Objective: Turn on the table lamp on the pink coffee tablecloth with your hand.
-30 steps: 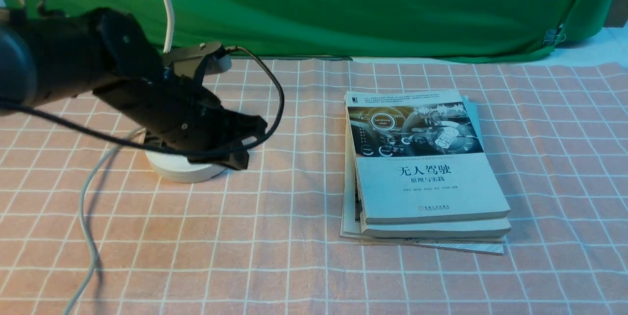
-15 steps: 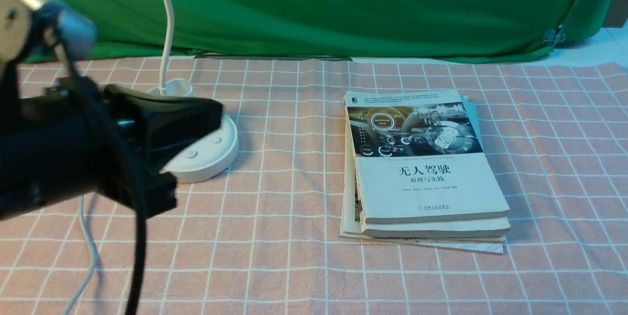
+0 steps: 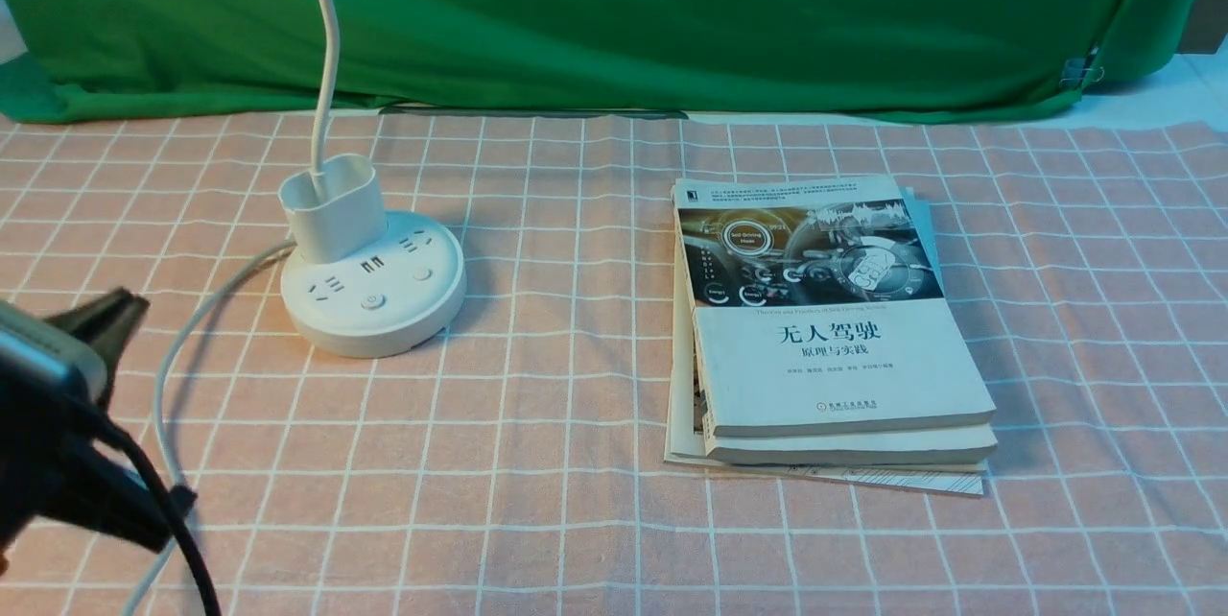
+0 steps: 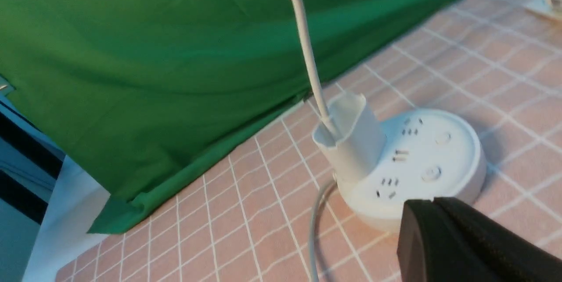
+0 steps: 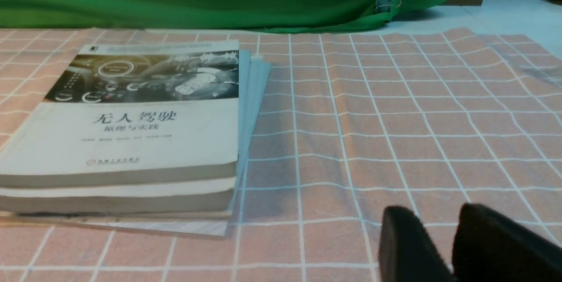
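Green backdrop cloth [image 3: 672,21] closed off the far side. Pink checked tablecloth [image 3: 576,424] covered the whole working surface. A stack of books [image 3: 825,328] lay flat to my right of centre, well apart from the lamp [image 3: 384,319], which stood left of centre on the pink cloth. Its round base sat flat, with the buttons [image 3: 372,302] turned toward my side, I judged for easy pressing. Its long axis ran upright: the thin neck rose from the cup [image 3: 334,208] to a glowing head at the top edge, so the task looked done. My left gripper [image 4: 434,205] hung near the base, not touching it, jaws pressed together and empty. My right gripper [image 5: 448,225] idled beside the books, jaws slightly parted, empty. The grey cord [image 3: 173,376] trailed toward me.
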Robot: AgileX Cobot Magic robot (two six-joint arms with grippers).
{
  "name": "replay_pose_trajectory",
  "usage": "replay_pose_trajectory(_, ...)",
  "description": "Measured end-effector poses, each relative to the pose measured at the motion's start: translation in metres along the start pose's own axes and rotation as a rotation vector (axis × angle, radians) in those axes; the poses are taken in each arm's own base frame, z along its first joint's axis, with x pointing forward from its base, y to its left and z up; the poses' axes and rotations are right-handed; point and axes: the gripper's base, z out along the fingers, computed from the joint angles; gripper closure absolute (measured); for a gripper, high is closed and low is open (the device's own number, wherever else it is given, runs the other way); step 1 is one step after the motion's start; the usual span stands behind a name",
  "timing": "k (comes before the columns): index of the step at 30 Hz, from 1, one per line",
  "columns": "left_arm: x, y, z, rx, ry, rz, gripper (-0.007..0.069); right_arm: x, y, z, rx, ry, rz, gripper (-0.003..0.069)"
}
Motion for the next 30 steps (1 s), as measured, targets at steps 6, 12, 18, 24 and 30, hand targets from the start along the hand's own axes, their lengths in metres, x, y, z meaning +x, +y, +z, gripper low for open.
replay_pose_trajectory(6,0.031,-0.018,-0.009,0.025,0.049,0.080,0.0603,0.000,0.000,0.000,0.000,0.000,0.000,0.0421)
replay_pose_trajectory(12,0.051,-0.024,-0.042,-0.048,-0.074,-0.232,0.0603,0.000,0.000,0.000,0.000,-0.002,0.000,0.0421)
replay_pose_trajectory(18,0.047,-0.017,-0.066,-0.141,-0.217,-0.329,0.0603,0.000,0.000,0.000,0.000,0.000,0.004,0.0421)
replay_pose_trajectory(24,0.050,-0.015,-0.078,-0.238,-0.246,-0.446,0.0603,0.000,0.000,0.000,0.000,0.000,0.005,0.0421)
replay_pose_trajectory(30,0.058,-0.030,-0.074,-0.097,-0.124,-0.724,0.0603,0.000,0.000,0.000,0.000,0.000,0.005,0.0421)
